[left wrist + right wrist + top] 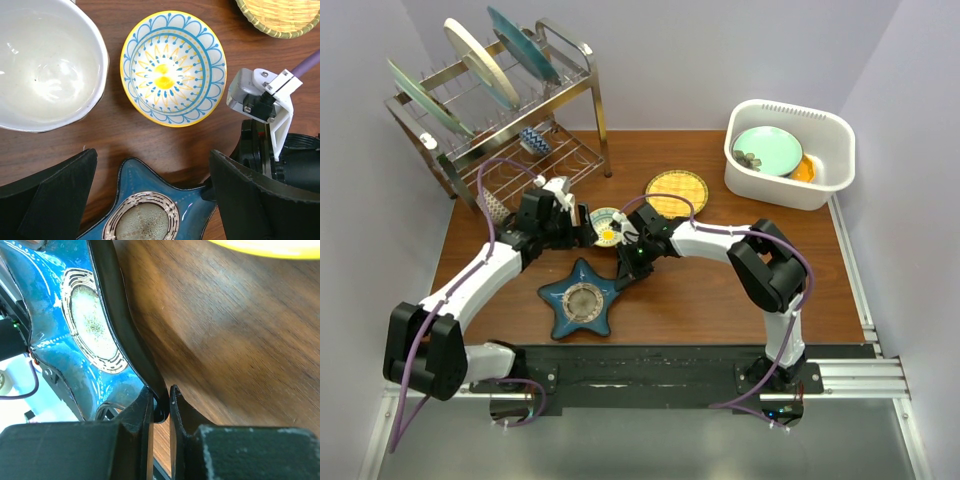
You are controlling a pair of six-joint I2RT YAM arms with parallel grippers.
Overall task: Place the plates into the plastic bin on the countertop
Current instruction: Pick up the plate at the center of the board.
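Note:
The dark-blue star-shaped plate (582, 298) lies on the countertop (720, 290). My right gripper (628, 264) is shut on the rim of its upper right arm; in the right wrist view the dark rim (125, 330) is pinched between the fingertips of the right gripper (161, 401). My left gripper (154, 159) hovers open above the star plate (145, 212), with nothing between its fingers. The yellow-brown patterned plate (677, 192) lies flat behind. The plastic bin (825, 130) at the back right holds a mint green plate (767, 150) and an orange plate (804, 170).
A small white bowl with a yellow centre (172, 67) sits just beyond the left gripper, next to a larger white bowl (45, 65). The metal wire dish rack (570, 150) at the back left holds three upright plates on top and a blue dotted one (533, 140) below.

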